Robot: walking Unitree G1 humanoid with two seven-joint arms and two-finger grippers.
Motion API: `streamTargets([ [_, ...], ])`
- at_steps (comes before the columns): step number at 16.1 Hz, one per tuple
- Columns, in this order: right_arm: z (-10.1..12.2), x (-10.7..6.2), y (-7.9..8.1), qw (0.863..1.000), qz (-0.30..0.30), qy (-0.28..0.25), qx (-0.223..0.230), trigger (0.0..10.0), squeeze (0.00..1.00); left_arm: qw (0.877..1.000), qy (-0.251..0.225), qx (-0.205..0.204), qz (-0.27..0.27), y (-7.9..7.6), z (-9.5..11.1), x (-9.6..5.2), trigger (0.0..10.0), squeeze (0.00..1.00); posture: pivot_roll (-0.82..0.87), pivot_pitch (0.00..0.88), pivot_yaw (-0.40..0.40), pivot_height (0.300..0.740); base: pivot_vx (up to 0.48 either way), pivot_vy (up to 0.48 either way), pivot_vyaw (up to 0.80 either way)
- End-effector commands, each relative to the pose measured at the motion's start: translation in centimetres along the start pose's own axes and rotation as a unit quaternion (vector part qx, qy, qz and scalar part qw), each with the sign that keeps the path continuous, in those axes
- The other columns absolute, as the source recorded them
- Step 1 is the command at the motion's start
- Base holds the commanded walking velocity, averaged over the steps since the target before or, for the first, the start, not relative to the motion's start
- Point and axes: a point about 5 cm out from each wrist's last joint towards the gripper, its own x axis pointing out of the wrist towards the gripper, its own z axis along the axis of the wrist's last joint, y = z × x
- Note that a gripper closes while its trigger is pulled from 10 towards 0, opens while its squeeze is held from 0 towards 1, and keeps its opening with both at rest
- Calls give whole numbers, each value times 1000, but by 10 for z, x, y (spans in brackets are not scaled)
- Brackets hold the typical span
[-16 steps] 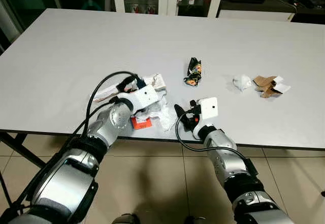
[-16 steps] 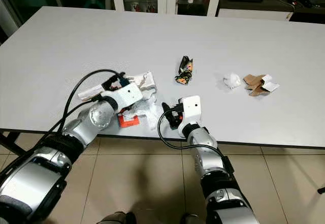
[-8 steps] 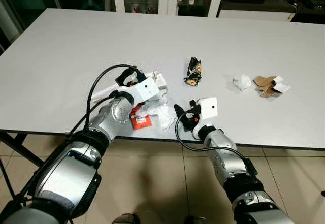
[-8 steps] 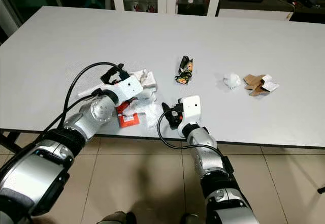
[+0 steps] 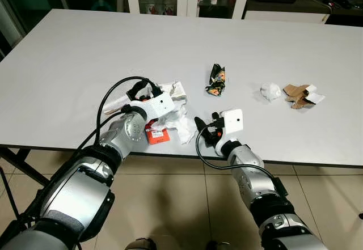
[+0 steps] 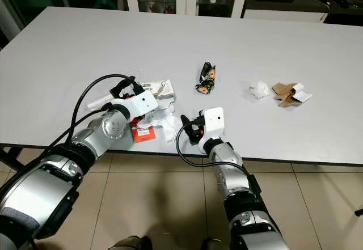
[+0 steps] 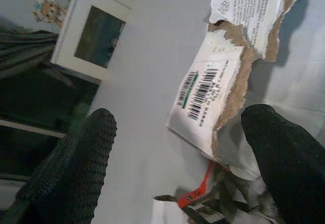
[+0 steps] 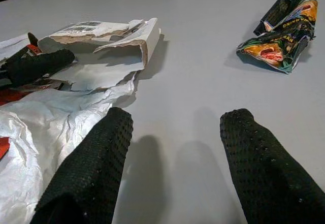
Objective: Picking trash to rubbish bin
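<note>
Torn cardboard packet (image 7: 223,82) lies between the spread fingers of the left gripper (image 5: 143,91); grasp pending, closure required. Right gripper (image 8: 172,178) open, idle.

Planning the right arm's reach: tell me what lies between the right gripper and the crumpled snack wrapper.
Bare tabletop. The right wrist view shows nothing between the open right gripper and the snack wrapper.

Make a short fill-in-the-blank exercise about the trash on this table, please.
1. The left gripper has its fingers ____ around the torn white cardboard box.
2. The crumpled dark snack wrapper lies on the ____ table.
3. The torn brown cardboard piece lies beside a crumpled ____ tissue.

Missing words: open; white; white
</note>
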Motion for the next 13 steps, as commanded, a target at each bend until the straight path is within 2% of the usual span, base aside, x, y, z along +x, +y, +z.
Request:
streamTargets([
  [1,2,-1,-1,1000,-4,-8,2,10000,0,1000,4,24,8,2,1,1,9333,0,-6,84,9,740,0,0,0],
  [2,2,-1,-1,1000,-4,-8,2,10000,0,999,8,29,15,3,0,2,6824,0,-8,82,9,740,0,0,0],
  [3,2,-1,-1,1000,-5,-8,2,10000,0,999,9,28,22,5,0,2,6627,0,-8,82,9,740,0,0,0],
  [4,2,-1,-1,1000,-5,-8,2,10000,0,999,8,22,26,6,1,2,5451,0,-7,78,10,740,0,0,0],
  [5,2,-1,-1,1000,-4,-8,2,10000,0,999,6,19,33,7,2,3,863,0,-8,76,10,740,0,0,0],
  [6,2,-1,0,1000,-4,-8,3,10000,0,999,4,17,38,8,2,3,0,0,-9,72,11,740,0,0,0],
  [13,0,-1,1,1000,-1,-6,3,10000,0,999,1,3,47,3,2,1,0,0,-8,57,11,740,0,0,0],
])
